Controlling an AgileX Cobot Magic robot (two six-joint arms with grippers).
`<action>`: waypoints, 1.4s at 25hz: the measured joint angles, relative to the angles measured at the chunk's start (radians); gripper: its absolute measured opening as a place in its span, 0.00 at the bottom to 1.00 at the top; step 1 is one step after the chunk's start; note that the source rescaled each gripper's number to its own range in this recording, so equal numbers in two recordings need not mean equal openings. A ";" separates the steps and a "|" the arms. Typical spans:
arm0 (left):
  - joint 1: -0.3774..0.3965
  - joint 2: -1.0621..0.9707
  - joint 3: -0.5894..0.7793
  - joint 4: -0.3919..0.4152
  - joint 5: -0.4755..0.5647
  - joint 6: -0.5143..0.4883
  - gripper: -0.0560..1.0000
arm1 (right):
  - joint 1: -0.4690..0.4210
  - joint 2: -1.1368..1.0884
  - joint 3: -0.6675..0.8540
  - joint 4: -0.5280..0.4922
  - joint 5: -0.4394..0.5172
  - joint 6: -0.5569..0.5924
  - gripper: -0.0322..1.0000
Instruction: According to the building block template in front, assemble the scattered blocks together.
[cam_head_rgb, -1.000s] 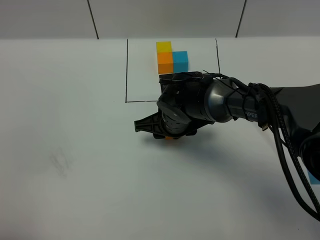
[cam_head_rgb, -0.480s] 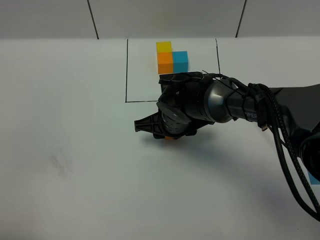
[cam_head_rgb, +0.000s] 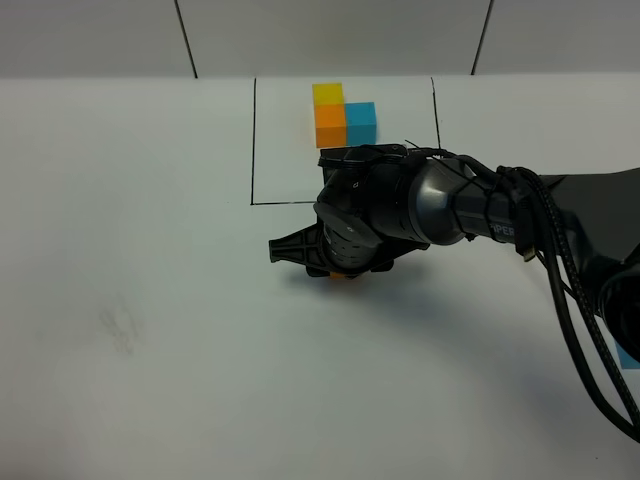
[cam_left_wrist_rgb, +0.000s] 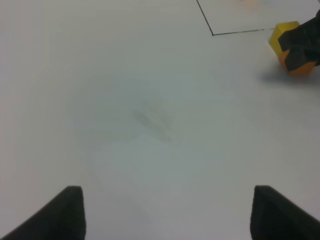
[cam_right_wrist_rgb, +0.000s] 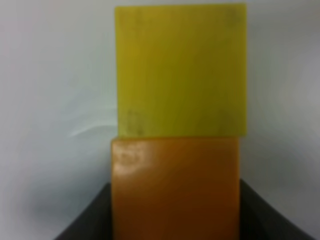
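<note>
Gripping the orange cube flush against the yellow cube just ahead, the right claw stays motionless, so that joint looks made; the left claw hangs open.

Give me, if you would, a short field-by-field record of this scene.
template: yellow, orange and blue cubes in an L inside the black rectangle
right gripper: shut on the orange block, just outside the rectangle
left gripper: open, holding nothing
orange block: flush against the yellow block
yellow block: on the table, touching the orange block
</note>
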 joint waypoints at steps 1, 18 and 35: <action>0.000 0.000 0.000 0.000 0.000 0.000 0.53 | 0.000 -0.001 0.000 0.002 0.000 0.000 0.06; 0.000 0.000 0.000 0.000 0.000 0.000 0.53 | -0.128 -0.345 0.233 -0.056 0.147 -0.108 1.00; 0.000 0.000 0.000 0.000 0.000 0.000 0.53 | -0.550 -0.945 0.757 -0.040 0.150 -0.384 0.87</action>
